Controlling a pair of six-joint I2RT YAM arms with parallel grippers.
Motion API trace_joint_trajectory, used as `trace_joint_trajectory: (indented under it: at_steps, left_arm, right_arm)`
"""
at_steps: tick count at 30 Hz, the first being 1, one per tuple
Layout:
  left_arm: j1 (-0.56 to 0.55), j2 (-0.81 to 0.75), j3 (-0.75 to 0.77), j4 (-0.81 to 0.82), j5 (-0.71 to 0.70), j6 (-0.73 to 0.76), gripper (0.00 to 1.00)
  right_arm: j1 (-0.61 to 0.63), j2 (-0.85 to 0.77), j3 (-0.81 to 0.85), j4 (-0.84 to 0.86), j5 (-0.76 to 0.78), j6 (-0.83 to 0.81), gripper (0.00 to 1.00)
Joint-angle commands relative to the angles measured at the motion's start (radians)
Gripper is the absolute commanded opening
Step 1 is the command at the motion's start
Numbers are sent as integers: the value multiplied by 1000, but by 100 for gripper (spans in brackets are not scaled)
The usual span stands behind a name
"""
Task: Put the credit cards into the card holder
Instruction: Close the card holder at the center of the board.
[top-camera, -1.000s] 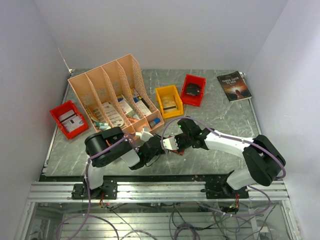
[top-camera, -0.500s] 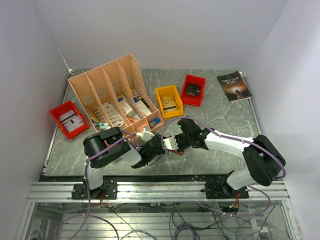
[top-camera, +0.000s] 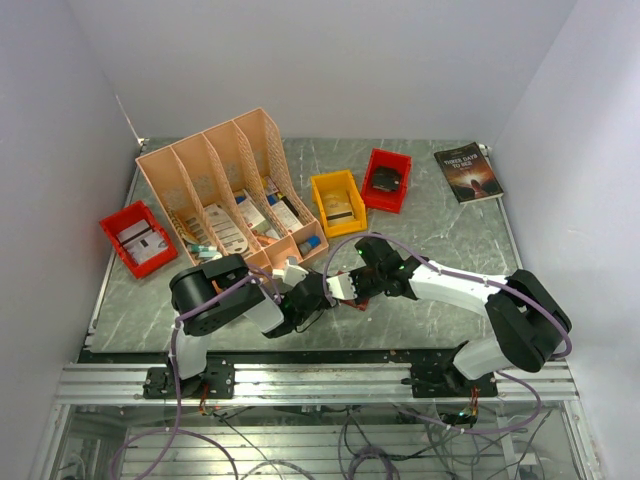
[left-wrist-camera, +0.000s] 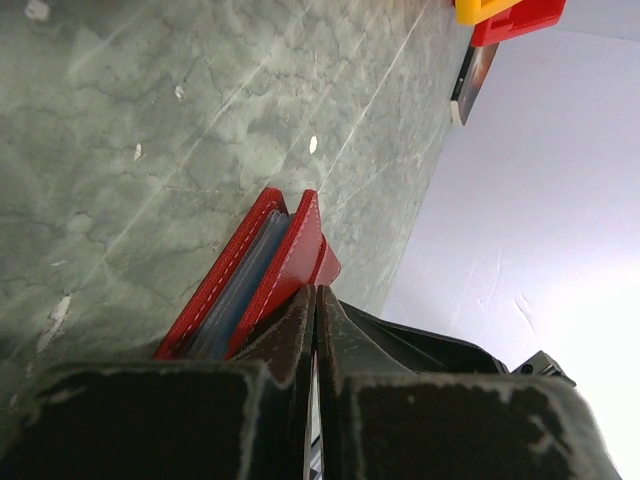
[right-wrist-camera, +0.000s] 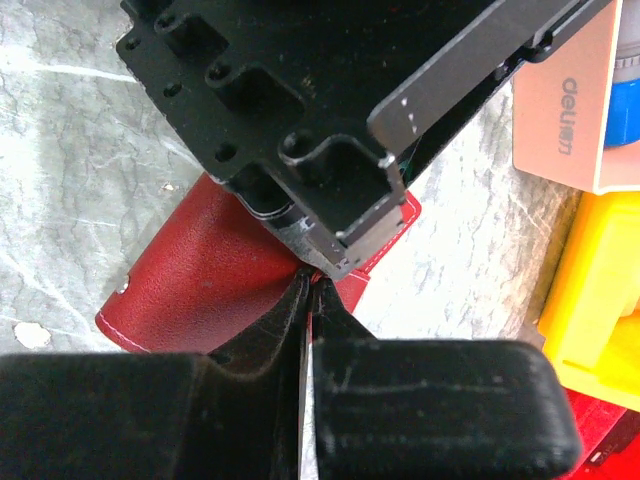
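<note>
While our right gripper (right-wrist-camera: 306, 285) pinches the red card holder (left-wrist-camera: 268, 272) on the table (left-wrist-camera: 150, 130), our left gripper (left-wrist-camera: 315, 300) is clenched, tips touching its cover. A file rack (top-camera: 225, 170) and yellow bin (top-camera: 319, 202) stand near behind.

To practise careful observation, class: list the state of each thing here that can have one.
card holder: slightly ajar, clear pockets showing between its covers
left hand: shut on the card holder
right hand: shut on the card holder
book: closed, lying flat

Card holder (right-wrist-camera: 190, 280) on table (right-wrist-camera: 80, 120), before file rack (top-camera: 225, 170).
</note>
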Motion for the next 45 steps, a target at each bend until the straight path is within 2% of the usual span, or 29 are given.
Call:
trace_joint_trajectory:
  at_steps: [1, 6, 16, 19, 31, 45]
  left_arm:
    - [-31, 54, -6, -82, 77, -57, 7]
    - [-36, 53, -11, -90, 72, -49, 7]
    - [-36, 64, -25, -78, 70, -51, 7]
    - [-37, 68, -23, -75, 71, -50, 7]
    - [-37, 82, -13, -68, 77, -39, 7]
    - [-36, 67, 2, -76, 78, -14, 7]
  right_arm:
    - [11, 85, -85, -202, -20, 71, 3]
    - [-19, 47, -70, -194, -37, 99, 16]
    - [-183, -64, -48, -225, -167, 93, 32]
    - [-222, -96, -46, -254, -238, 53, 32]
    - [-236, -202, -56, -322, -384, -101, 31]
    - [-220, -120, -27, -139, -306, -17, 28]
